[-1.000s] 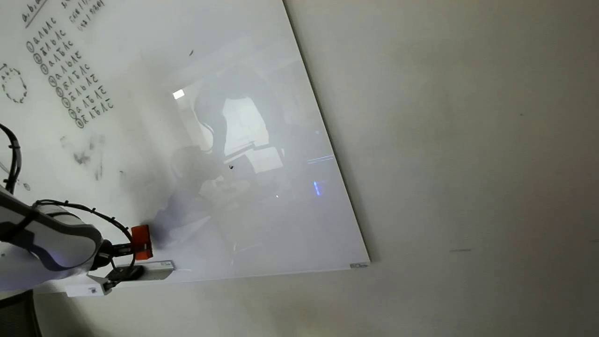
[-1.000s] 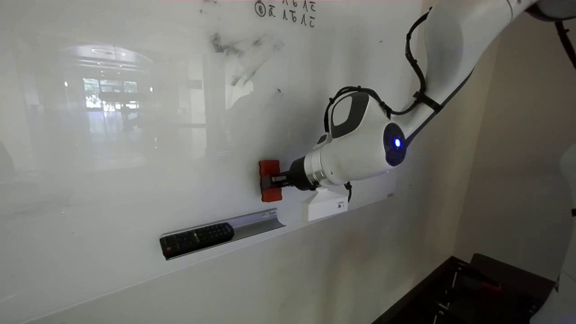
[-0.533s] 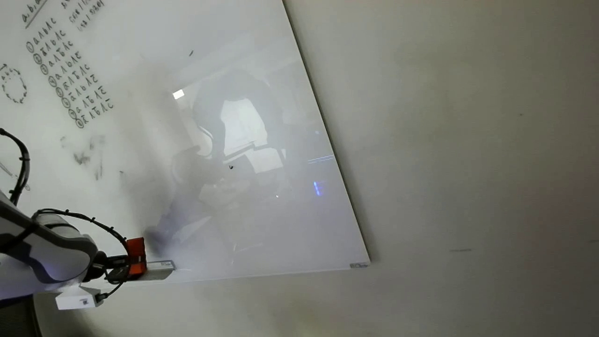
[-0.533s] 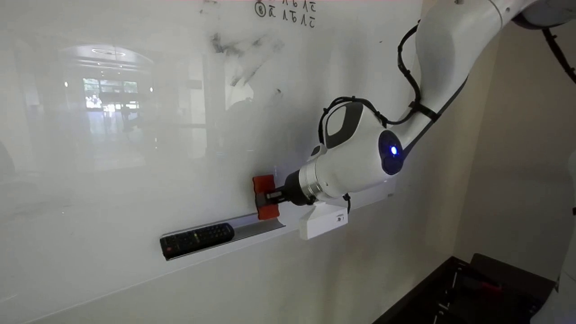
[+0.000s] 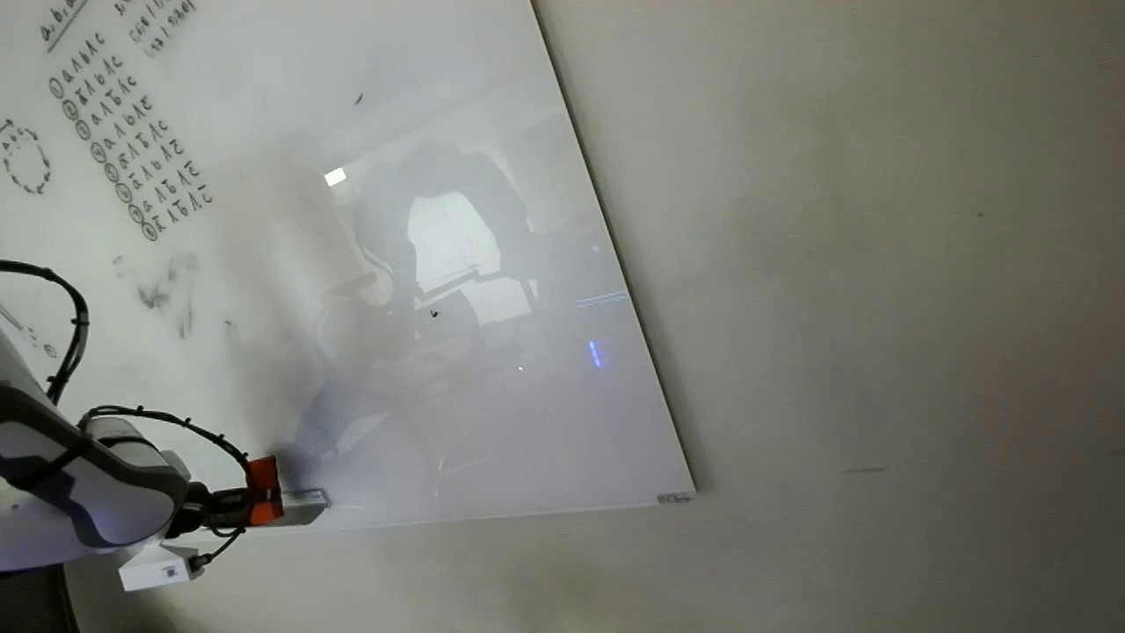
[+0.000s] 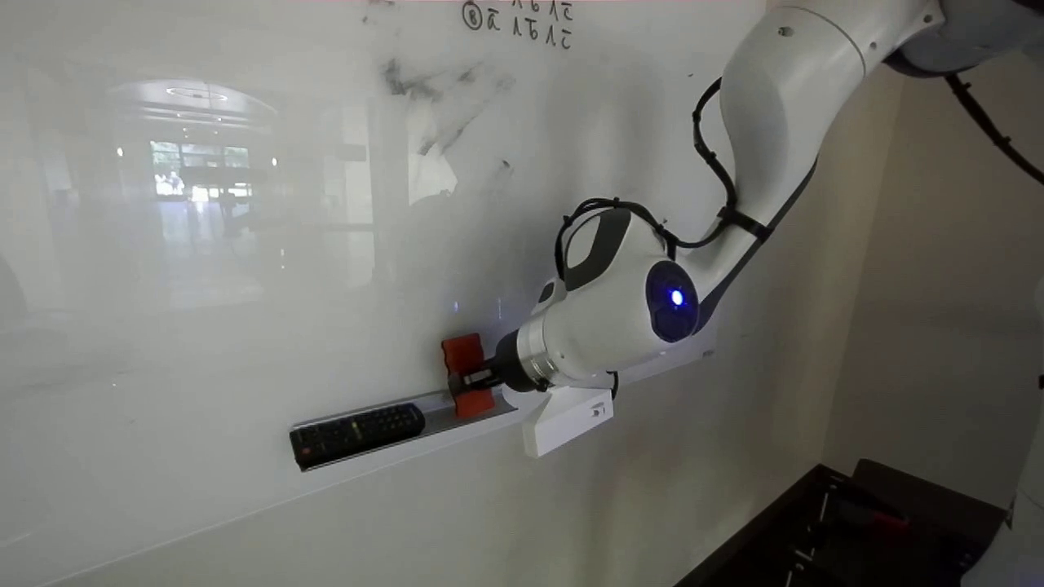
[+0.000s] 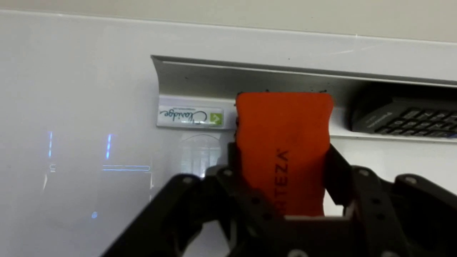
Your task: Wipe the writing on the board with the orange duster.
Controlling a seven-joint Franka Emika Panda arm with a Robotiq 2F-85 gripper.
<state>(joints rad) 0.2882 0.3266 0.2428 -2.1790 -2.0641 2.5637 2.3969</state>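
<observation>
Tray in silvery metallic grey point(image 7: 200, 82): a short open trough set on the large glossy white board point(image 6: 163, 391), close to the board's lower edge.
Black oblong remote control point(image 6: 357, 434): lies lengthwise in the tray, rows of small buttons facing outward, filling the left part in an exterior view.
White rectangular sticker point(image 7: 191, 116): on the tray's wall at the end away from the remote, printed with cursive letters and a green square.
Bright orange-red block duster point(image 6: 463, 352): upright, leaning slightly, dark lettering on the side that the wrist view shows; its lower end overlaps the tray in both exterior views, between the remote and the sticker, near the remote but not touching it. Whether it touches the tray or the board cannot be told.
Black two-fingered gripper point(image 7: 284, 157): pinches the duster across its width around mid-length, one finger point(image 7: 337, 178) pressed to each long side, the fingers parted only as far as the block is wide.
Grey-black marker smears point(image 6: 416, 86): on the board well above the duster, below rows of black handwriting point(image 5: 132, 136).
</observation>
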